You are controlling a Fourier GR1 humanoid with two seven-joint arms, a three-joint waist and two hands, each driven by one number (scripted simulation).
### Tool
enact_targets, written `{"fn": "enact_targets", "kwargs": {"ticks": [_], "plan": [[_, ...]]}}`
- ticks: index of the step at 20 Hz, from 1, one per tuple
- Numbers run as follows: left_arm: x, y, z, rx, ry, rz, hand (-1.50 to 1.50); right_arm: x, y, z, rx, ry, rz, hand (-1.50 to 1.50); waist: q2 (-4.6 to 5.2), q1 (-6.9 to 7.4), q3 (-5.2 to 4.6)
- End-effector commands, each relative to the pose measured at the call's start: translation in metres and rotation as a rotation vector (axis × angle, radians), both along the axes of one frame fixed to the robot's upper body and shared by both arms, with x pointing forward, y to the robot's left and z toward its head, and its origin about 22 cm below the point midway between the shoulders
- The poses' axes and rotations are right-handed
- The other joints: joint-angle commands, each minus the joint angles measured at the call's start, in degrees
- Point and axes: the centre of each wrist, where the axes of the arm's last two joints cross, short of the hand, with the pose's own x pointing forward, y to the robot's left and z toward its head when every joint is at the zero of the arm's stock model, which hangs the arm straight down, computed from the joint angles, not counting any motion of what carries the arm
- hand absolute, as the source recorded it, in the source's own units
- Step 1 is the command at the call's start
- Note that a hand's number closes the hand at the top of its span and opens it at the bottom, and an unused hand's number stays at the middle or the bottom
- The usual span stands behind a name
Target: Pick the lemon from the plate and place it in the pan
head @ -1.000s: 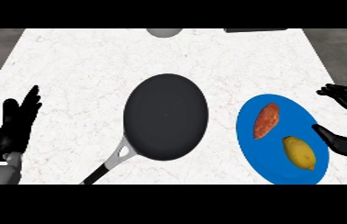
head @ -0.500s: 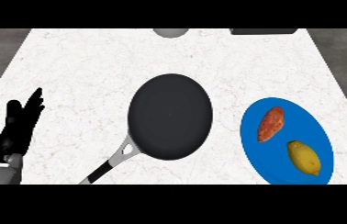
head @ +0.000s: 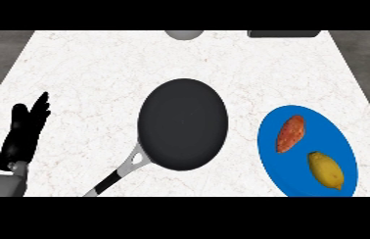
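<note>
The lemon (head: pixel 327 170) lies on the near part of the blue plate (head: pixel 278 172), just beside a reddish sweet potato (head: pixel 290 133), with the dark pan (head: pixel 183 124) to its left on the surface. Only the left hand (head: pixel 23 132) shows, resting with fingers straight at the left edge; the right hand is out of view. A reach could nudge the sweet potato or roll the lemon off the plate's rim

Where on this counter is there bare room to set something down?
Bare counter lies between the resting left hand and the pan, and across the far side behind the pan. The pan itself holds nothing. The blue plate is crowded with the lemon and a sweet potato.
</note>
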Motion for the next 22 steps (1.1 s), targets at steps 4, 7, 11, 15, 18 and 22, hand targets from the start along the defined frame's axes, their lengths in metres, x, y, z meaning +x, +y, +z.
{"fn": "enact_targets", "kwargs": {"ticks": [4,7,11,15,18,22], "plan": [[0.017,-0.006,0.013,0.014,-0.006,-0.017,0.00,0.000,0.055,0.001,-0.301,0.084,0.013,-1.50,0.18,0.42,0.10],[0.008,0.004,0.009,0.006,-0.010,-0.028,0.00,0.001,0.071,-0.021,-0.375,0.137,-0.007,-1.50,0.20,0.91,0.12],[0.008,-0.013,0.011,0.028,-0.015,-0.010,0.00,0.007,0.071,-0.033,-0.404,0.195,0.011,-1.50,0.10,0.74,0.16],[0.014,0.000,0.012,-0.011,0.007,-0.004,0.00,0.000,0.076,-0.055,-0.427,0.191,-0.004,-1.50,0.08,0.29,0.16],[-0.001,-0.006,-0.011,-0.014,0.007,-0.003,0.00,-0.009,0.081,-0.067,-0.451,0.183,-0.020,-1.50,0.04,0.22,0.15],[-0.008,-0.002,-0.006,0.001,0.003,-0.021,0.00,-0.011,0.065,-0.081,-0.488,0.204,-0.038,-1.50,0.00,0.14,0.16]]}}
